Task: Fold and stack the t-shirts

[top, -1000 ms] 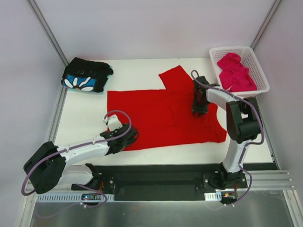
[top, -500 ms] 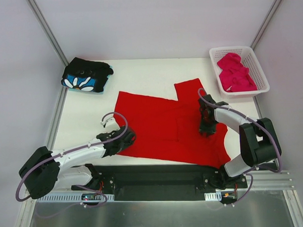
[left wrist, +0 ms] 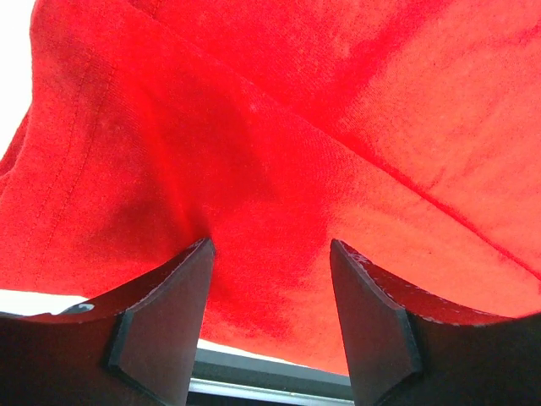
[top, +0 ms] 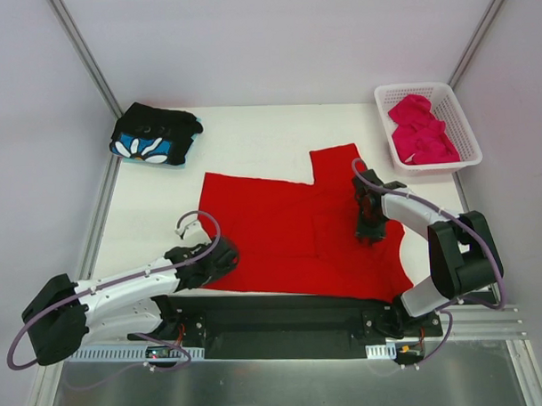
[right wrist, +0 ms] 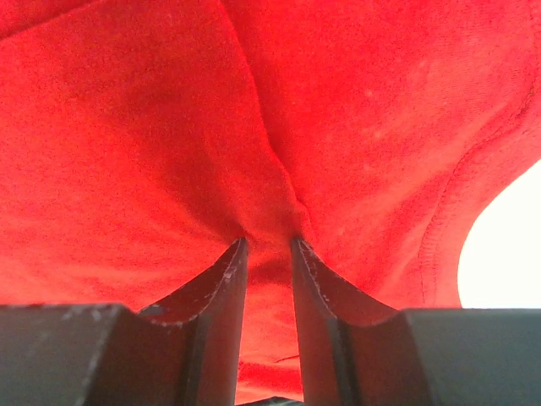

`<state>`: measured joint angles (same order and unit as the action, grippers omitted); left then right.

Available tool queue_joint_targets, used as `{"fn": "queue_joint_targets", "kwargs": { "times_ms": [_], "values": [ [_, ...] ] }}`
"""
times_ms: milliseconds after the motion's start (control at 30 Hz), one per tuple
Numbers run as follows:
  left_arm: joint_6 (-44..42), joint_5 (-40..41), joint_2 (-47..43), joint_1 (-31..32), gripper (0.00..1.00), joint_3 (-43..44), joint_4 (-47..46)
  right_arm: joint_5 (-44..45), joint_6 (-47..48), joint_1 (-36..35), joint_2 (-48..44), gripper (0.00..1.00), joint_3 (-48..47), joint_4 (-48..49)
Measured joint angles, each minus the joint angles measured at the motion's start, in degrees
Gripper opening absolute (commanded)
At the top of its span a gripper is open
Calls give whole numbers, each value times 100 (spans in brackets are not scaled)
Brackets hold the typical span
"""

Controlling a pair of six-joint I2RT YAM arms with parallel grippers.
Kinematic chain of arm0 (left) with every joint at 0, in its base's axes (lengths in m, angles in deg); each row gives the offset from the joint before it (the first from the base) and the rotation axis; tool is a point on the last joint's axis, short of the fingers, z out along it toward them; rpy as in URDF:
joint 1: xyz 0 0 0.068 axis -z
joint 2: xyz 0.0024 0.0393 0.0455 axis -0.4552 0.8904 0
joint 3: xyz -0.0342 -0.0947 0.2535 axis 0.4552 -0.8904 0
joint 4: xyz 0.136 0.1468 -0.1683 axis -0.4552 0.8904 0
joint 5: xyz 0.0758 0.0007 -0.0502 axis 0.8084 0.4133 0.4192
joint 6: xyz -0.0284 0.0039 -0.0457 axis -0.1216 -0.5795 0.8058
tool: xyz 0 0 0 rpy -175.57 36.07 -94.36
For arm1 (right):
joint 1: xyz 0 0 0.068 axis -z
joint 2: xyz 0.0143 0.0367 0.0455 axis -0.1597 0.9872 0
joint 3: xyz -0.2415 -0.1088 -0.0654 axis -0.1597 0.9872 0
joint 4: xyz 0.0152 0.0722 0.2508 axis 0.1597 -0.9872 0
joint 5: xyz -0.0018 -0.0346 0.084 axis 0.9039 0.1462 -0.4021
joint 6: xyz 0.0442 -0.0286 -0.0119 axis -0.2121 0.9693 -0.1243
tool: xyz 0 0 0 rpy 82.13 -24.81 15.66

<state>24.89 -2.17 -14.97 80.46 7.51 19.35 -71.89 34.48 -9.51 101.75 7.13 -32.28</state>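
Overhead view of a white counter (top: 251,132) with a bright red t-shirt (top: 290,247) spread nearly flat between the two sets of jaws.

Left jaws at the shirt's near left corner, low against the counter. Standing well apart, with red cloth between the tips and creases fanning out from the inner tips. Not clamped on the cloth, only pressing on it.

Right jaws on the shirt's right side, just short of the curved neckline (right wrist: 433,245). Almost closed, still slightly apart over the red fabric, with folds running away from the tips. Bare counter showing white just to the right of the right jaws, through the neck opening.

Beyond the right jaws and slightly to their left, one short sleeve (top: 334,161) sticking out toward the far side of the counter. Bulk of the shirt between the two sets of jaws, its near hem just beside the counter's front edge.

Far beyond the left jaws, near the far left corner, a folded black t-shirt with blue-and-white flower print (top: 155,136), well apart from the red one.

Far beyond the right jaws and to their right, a white plastic lattice basket (top: 454,94) holding a crumpled magenta-pink t-shirt (top: 420,131).
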Motion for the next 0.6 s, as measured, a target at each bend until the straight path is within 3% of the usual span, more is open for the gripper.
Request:
{"fn": "queue_joint_targets", "kwargs": {
  "times_ms": [600],
  "values": [
    [890, 72, 651, 1038, 59, 494, 870, 168, 140, -11, 444, 29, -645, -114]
  ]
}}
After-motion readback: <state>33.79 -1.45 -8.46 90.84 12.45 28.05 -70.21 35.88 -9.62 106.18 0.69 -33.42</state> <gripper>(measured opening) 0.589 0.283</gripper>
